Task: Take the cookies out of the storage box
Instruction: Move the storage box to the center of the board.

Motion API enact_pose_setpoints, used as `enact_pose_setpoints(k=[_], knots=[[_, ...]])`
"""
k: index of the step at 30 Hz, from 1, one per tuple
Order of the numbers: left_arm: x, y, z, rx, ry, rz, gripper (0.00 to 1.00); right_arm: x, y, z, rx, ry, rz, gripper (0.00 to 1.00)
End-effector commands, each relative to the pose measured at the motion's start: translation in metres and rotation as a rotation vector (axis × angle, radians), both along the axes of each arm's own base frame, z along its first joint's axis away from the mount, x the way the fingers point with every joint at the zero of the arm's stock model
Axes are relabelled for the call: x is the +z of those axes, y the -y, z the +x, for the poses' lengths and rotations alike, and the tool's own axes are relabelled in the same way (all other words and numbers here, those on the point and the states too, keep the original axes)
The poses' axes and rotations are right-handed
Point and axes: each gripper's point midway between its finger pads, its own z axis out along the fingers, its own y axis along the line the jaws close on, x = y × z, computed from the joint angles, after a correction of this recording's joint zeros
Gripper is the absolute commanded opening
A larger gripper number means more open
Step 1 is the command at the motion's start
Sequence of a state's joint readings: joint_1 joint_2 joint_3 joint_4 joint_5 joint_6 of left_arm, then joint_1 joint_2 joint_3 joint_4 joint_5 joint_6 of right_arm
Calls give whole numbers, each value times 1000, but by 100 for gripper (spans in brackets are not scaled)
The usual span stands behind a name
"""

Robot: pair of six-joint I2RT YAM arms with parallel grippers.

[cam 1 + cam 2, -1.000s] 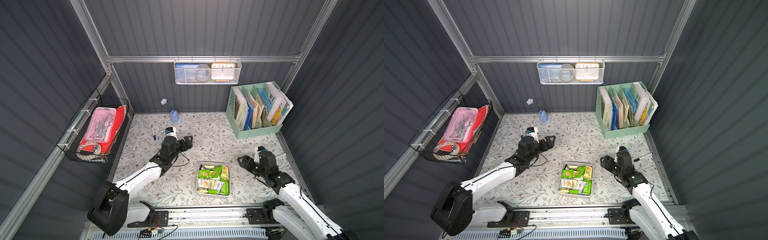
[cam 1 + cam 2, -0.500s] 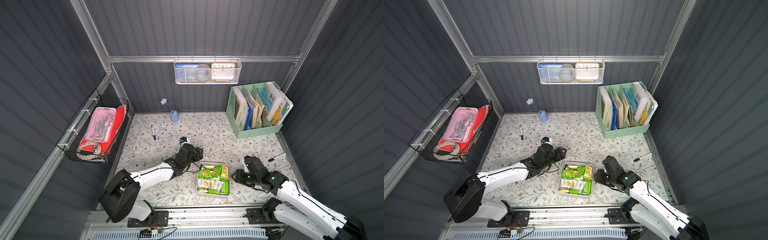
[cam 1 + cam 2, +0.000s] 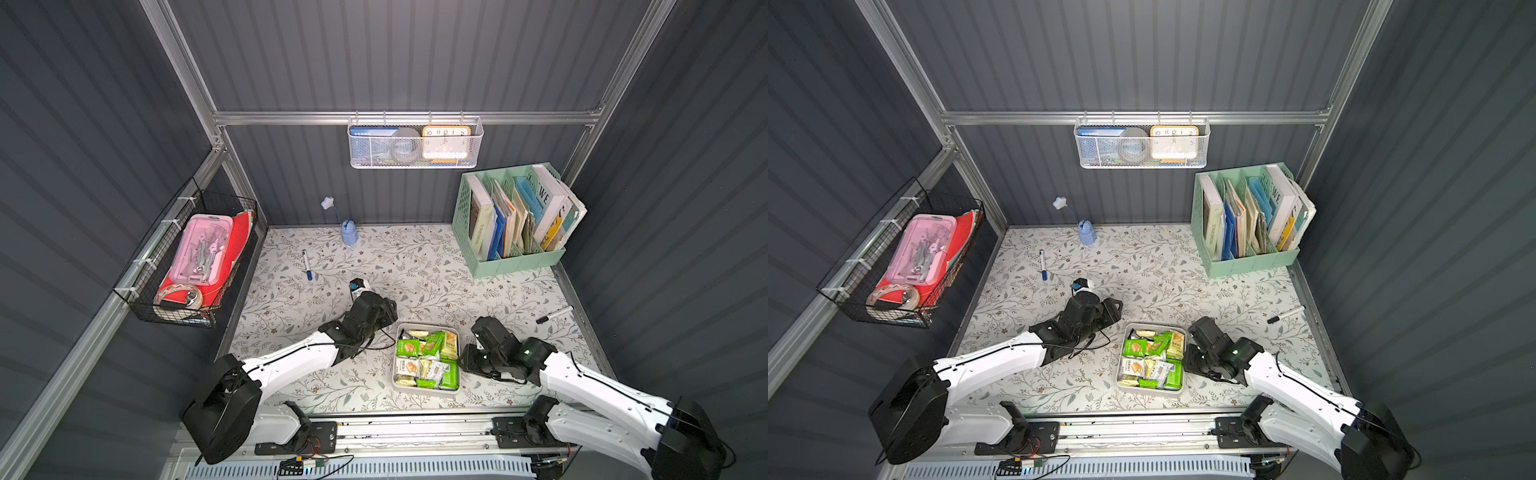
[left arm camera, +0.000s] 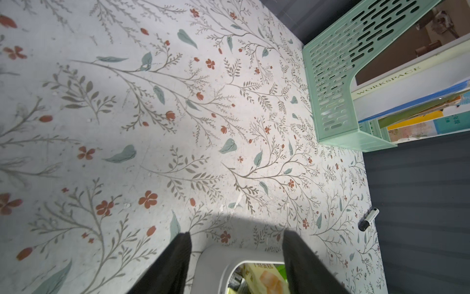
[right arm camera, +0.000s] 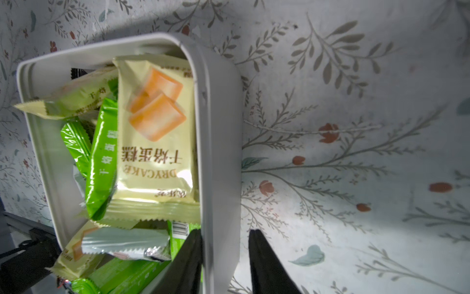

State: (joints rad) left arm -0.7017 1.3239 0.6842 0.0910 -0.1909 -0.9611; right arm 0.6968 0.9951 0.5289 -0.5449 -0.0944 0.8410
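Observation:
The storage box [image 3: 428,326], a shallow white tray, sits near the table's front edge in both top views and holds several cookies [image 3: 424,357] in green, pale yellow and white packets. My left gripper [image 3: 388,316] is at the box's far left corner. In the left wrist view its open jaws [image 4: 236,235] straddle that corner [image 4: 213,264], one finger apart from the wall. My right gripper [image 3: 462,361] is at the box's right wall. In the right wrist view its jaws [image 5: 225,231] straddle that wall [image 5: 221,152]: the inner finger touches it and the outer finger stands apart. A pale yellow packet [image 5: 155,132] lies against that wall.
A mint-green file holder [image 3: 515,220] with books stands at the back right. A blue pen [image 3: 306,266] and a small blue bottle-like object [image 3: 349,235] lie at the back left, and a black-capped marker [image 3: 555,314] lies at the right edge. Wire baskets hang on the left wall [image 3: 195,266] and the back wall [image 3: 415,143].
Both arms have come in to the storage box, the left from the middle left of the table, the right from further right. Both pairs of jaws have narrowed around the box's wall.

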Motion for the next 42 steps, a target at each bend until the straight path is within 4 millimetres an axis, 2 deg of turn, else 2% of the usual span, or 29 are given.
enact_pose_setpoints(k=[1, 4, 12, 20, 24, 30, 36, 42], knots=[[-8, -11, -9, 29, -28, 14, 61, 3, -1, 5, -11, 12, -28, 33], [-11, -12, -11, 31, -34, 15, 60, 1, -2, 6, -7, 6, -49, 31], [-16, -21, -15, 65, -49, 21, 59, -1, -3, 10, -5, 7, -90, 12], [-21, -27, -19, 92, -67, 22, 62, 1, -10, 22, 8, 20, -110, 4], [-25, -34, -24, 124, -86, 17, 62, 5, -17, 40, 12, 50, -140, 0], [-27, -43, -32, 142, -97, 8, 60, 12, -37, 74, 67, 97, -199, 0], [-24, -50, -41, 144, -96, 3, 57, 9, -62, 109, 133, 86, -196, 0], [-25, -54, -45, 148, -95, -1, 54, 8, -75, 143, 125, 91, -182, 0]])
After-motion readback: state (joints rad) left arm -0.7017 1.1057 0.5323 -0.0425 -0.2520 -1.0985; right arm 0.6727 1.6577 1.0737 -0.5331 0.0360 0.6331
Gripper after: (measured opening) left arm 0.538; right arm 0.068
